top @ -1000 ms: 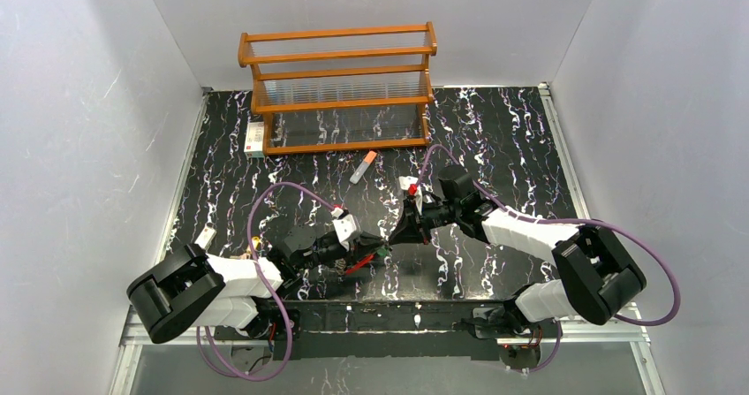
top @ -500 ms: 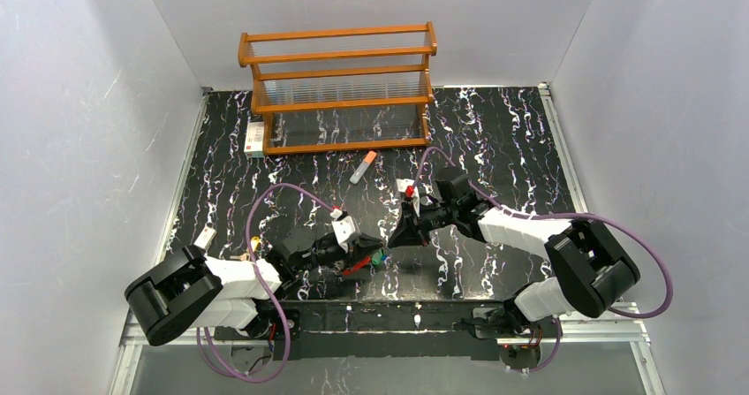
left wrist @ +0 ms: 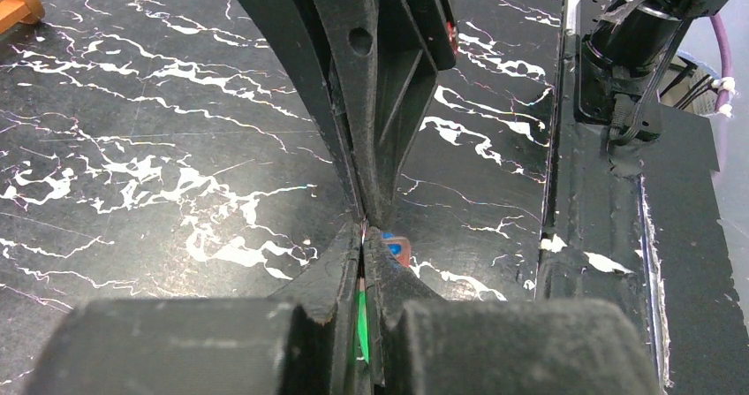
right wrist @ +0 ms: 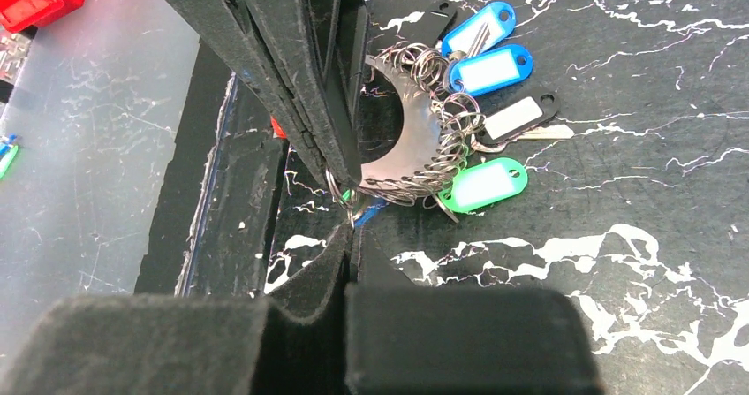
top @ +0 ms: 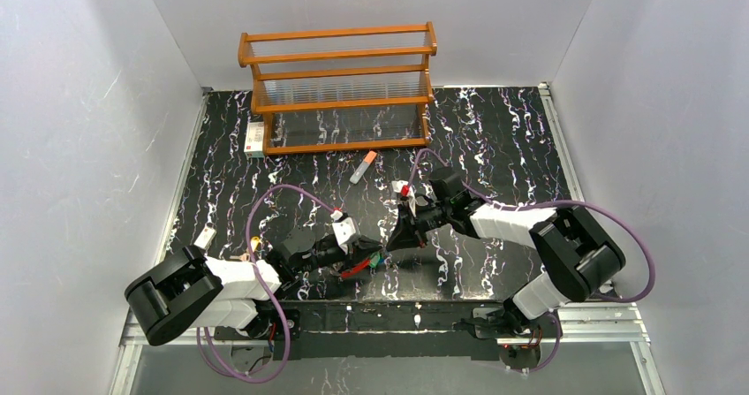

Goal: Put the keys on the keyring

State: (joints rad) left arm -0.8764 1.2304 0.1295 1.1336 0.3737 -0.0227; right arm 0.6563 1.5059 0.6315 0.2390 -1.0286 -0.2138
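We count two robot arms, a left arm (top: 231,277) and a right arm (top: 510,222); one wooden rack (top: 338,86) at twelve o'clock; one orange-capped stick (top: 362,168); two blue key tags (right wrist: 488,68), one green key tag (right wrist: 483,185) and two black key tags (right wrist: 521,116).

Wood rack (top: 338,90), orange-cap stick (top: 362,168), wht tag (top: 206,237)

I'm working in a robot test cell, a lab setup rather than a home or a shop. Plain white panels (top: 88,103) box in the table (top: 495,130) at 9, 12 and 3 o'clock, like a purpose-built enclosure. A black marble-pattern sheet covers the table, and an aluminium rail (top: 618,331) runs along its 6 o'clock edge, where my left arm (top: 221,280) and right arm (top: 512,223) are mounted. Purple cables (top: 287,186) loop loose off both. A wooden rack (top: 340,86) stands at 12 o'clock.
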